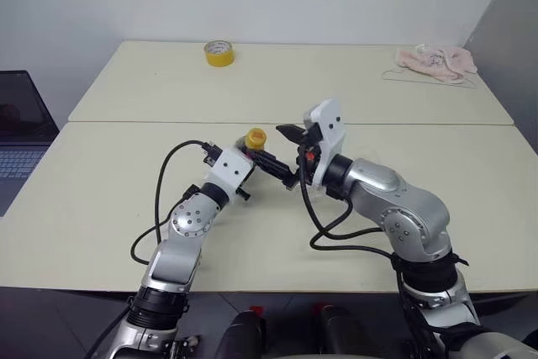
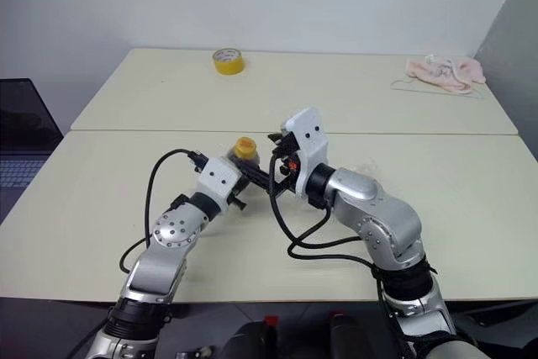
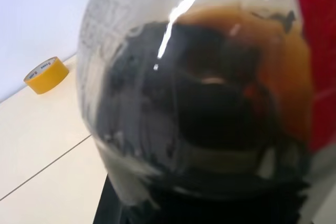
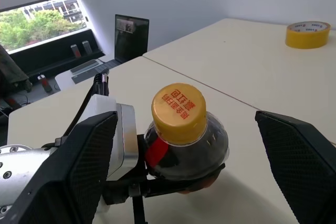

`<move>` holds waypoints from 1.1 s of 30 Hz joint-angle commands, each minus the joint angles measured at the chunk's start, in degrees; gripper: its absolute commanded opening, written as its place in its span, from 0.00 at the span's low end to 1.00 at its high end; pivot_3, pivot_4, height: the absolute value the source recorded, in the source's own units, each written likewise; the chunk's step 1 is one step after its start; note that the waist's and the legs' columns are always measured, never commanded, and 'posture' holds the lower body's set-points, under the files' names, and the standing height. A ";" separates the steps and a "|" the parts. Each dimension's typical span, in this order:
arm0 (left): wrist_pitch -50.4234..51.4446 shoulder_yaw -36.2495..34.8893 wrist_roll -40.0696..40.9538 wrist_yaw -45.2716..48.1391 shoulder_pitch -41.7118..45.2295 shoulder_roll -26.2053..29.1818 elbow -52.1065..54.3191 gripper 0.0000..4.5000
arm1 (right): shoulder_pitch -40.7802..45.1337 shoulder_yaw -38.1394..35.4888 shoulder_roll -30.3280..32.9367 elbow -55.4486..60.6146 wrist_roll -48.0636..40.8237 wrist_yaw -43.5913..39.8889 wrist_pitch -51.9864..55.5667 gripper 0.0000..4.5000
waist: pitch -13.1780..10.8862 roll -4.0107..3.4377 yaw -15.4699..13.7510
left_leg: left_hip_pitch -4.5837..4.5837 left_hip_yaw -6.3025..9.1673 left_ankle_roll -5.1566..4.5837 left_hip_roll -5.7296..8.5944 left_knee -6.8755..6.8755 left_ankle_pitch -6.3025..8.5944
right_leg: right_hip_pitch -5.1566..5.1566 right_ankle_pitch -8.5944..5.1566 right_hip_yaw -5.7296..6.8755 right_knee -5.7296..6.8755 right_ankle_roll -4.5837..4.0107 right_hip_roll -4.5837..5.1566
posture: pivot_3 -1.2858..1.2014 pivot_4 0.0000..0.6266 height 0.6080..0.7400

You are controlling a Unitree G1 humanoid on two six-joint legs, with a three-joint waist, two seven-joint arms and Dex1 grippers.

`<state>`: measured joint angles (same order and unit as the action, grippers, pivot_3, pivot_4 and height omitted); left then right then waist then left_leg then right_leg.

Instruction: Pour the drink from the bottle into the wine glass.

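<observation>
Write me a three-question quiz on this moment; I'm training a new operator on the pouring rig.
1. True or false: the yellow cap is on the bottle.
2. Which gripper holds the bottle: A left, B right, C neither?
3. Which yellow object sits on the far table?

Key:
1. True.
2. A; the right gripper stands open on either side of the cap.
3. The tape roll.

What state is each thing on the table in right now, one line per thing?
bottle: upright, yellow cap still on, held in the left gripper.
drink: dark, all inside the bottle.
left gripper: shut on the bottle.
right gripper: open, fingers either side of the cap.
tape roll: lying flat.
pink cloth: crumpled.
</observation>
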<state>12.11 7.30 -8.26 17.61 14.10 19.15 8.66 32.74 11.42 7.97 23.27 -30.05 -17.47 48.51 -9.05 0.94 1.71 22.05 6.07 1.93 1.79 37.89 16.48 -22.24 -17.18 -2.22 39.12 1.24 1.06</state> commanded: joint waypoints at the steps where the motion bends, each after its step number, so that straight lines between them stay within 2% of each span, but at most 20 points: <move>1: -1.75 -0.01 -0.40 -0.15 0.84 -0.14 3.56 0.23 | 1.63 -0.24 -1.02 0.38 0.67 -0.46 -1.98 1.00 | 0.00 0.00 0.00 | 0.00 0.00 0.00 0.00 0.00 0.00 | 0.00 0.00 0.00 0.00 0.00 0.00 | 0.52 0.24 1.00; 5: -1.94 0.31 -0.49 -0.13 0.67 -0.36 3.69 0.23 | 2.19 -0.21 -2.34 -0.96 1.86 -0.12 -3.26 1.00 | 0.00 0.00 0.02 | 0.00 0.00 0.00 0.00 -0.01 0.00 | -0.01 0.00 0.00 0.00 0.00 0.00 | 0.52 0.24 1.00; 7: -2.00 0.38 -0.50 -0.02 0.63 -0.39 3.73 0.23 | 2.36 -0.17 -2.64 -1.34 2.64 -0.17 -3.83 0.91 | 0.00 0.00 0.03 | 0.00 0.00 0.00 0.00 -0.01 0.00 | -0.01 0.00 0.00 0.00 0.00 0.00 | 0.52 0.24 1.00; 9: -2.01 0.45 -0.52 0.04 0.61 -0.38 3.76 0.23 | 2.51 0.12 -2.58 -1.57 3.43 -0.38 -4.30 0.80 | 0.00 0.00 0.03 | 0.00 0.00 0.00 0.00 0.00 0.00 | -0.01 0.00 -0.01 0.00 0.00 0.00 | 0.52 0.24 1.00; 15: -1.84 0.64 -0.67 -0.09 0.70 -0.61 3.96 0.23 | 2.39 1.71 -1.42 -1.49 5.67 -1.78 -5.42 0.30 | 0.00 -0.01 0.03 | 0.00 0.01 0.00 0.00 -0.02 0.00 | -0.02 0.00 0.01 0.00 0.00 0.00 | 0.52 0.24 1.00; 17: -1.73 0.66 -0.73 -0.14 0.84 -0.72 4.05 0.22 | 2.44 2.09 -1.17 -1.31 6.00 -2.23 -5.83 0.25 | 0.00 -0.01 0.04 | 0.00 0.00 -0.01 0.00 -0.01 0.00 | -0.01 0.00 0.00 0.00 0.00 0.00 | 0.52 0.24 1.00; 20: -1.64 0.64 -0.81 -0.22 1.03 -0.91 4.09 0.22 | 2.70 1.68 -1.69 -0.76 5.97 -2.50 -6.55 0.03 | 0.00 -0.01 0.03 | 0.00 0.01 0.00 0.00 -0.01 0.00 | -0.01 0.00 0.01 0.00 0.00 0.00 | 0.52 0.24 1.00; 21: -1.69 0.64 -0.84 -0.24 1.07 -0.92 4.04 0.22 | 2.77 1.58 -1.79 -0.71 6.00 -2.63 -6.68 0.00 | 0.00 -0.01 0.03 | 0.00 0.01 0.00 0.00 -0.01 0.00 | -0.01 0.00 0.01 0.00 0.00 0.00 | 0.52 0.24 1.00; 28: -1.74 0.39 -0.92 -0.25 1.02 -0.96 4.14 0.22 | 2.23 -0.25 -2.92 0.04 4.22 -3.12 -6.17 0.00 | 0.00 -0.01 0.03 | 0.00 0.01 0.00 0.00 -0.02 0.00 | -0.02 0.00 0.00 0.00 0.00 0.00 | 0.52 0.24 1.00; 31: -1.83 0.34 -1.08 -0.30 0.97 -0.83 4.20 0.22 | 2.41 -0.91 -2.80 0.37 3.58 -3.07 -5.03 0.14 | 0.00 -0.01 0.03 | 0.00 0.01 0.00 0.00 -0.02 0.00 | -0.02 0.00 0.00 0.00 0.00 0.00 | 0.52 0.24 1.00; 33: -2.13 0.32 -1.45 -0.45 0.87 -0.62 4.26 0.22 | 2.58 -1.01 -2.19 0.65 3.13 -3.09 -3.77 0.28 | 0.00 -0.01 0.03 | 0.00 0.01 0.00 0.00 -0.02 0.00 | -0.02 0.00 0.00 0.00 0.00 0.00 | 0.52 0.24 1.00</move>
<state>12.02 8.19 -9.05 17.99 13.97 18.35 8.78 34.47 11.56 5.69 21.37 -26.01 -20.29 44.25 -9.06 0.93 1.74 22.05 6.08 1.92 1.79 37.87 16.48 -22.26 -17.18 -2.22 39.12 1.24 1.06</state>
